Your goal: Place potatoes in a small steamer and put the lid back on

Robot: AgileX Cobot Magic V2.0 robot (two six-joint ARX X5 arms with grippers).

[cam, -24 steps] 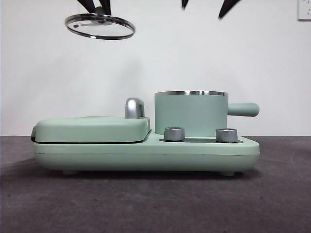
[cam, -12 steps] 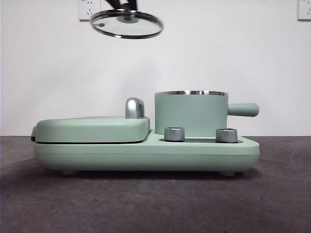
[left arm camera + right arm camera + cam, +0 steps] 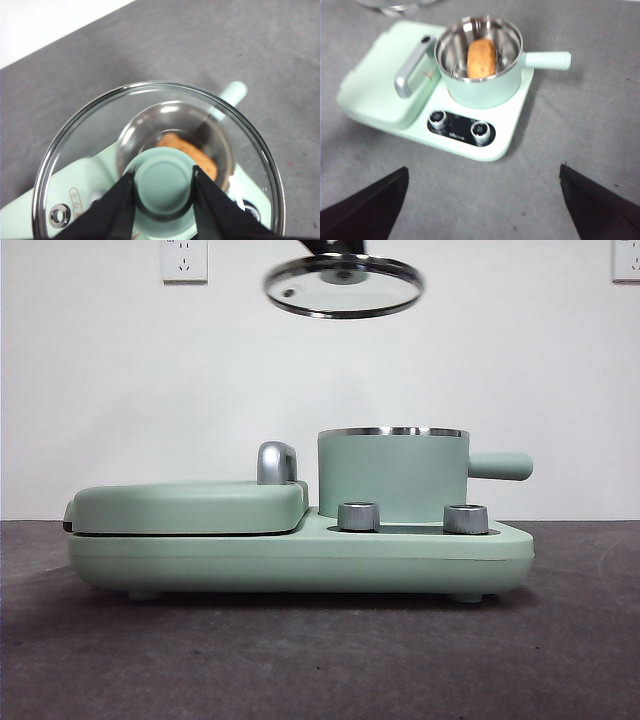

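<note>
Grey, faintly mottled tabletop (image 3: pixel 320 660) fills the foreground of the front view, with a plain white wall (image 3: pixel 520 360) and a socket (image 3: pixel 184 258) behind. On it sits a mint-green cooker base (image 3: pixel 300 558), smooth and rounded, with two ribbed steel dials (image 3: pixel 359 516) at its front edge. Its flat griddle cover (image 3: pixel 190 506) carries a chrome handle (image 3: pixel 277 462). Beside the cover stands the small steamer (image 3: pixel 392 475), a cylinder with a bright steel rim and a stubby side handle (image 3: pixel 500 466).

High above, slightly off to the griddle side of the steamer, I hold the lid (image 3: pixel 344 286) in the air with my left gripper (image 3: pixel 164 181), its two black jaws clamped on the lid's mint-green knob (image 3: pixel 162 181). The front view shows only a dark tip of that arm at the top edge; my left wrist view shows the grip itself, and, through the clear glass and its thin steel rim, the steamer below.

The front view hides what the steamer contains. My right wrist view, looking down from well back, shows the potato (image 3: pixel 481 58) lying inside the polished steel bowl: oblong, orange-brown and rough-skinned. My right gripper (image 3: pixel 485 210) hangs spread wide and empty, well apart from the cooker.
</note>
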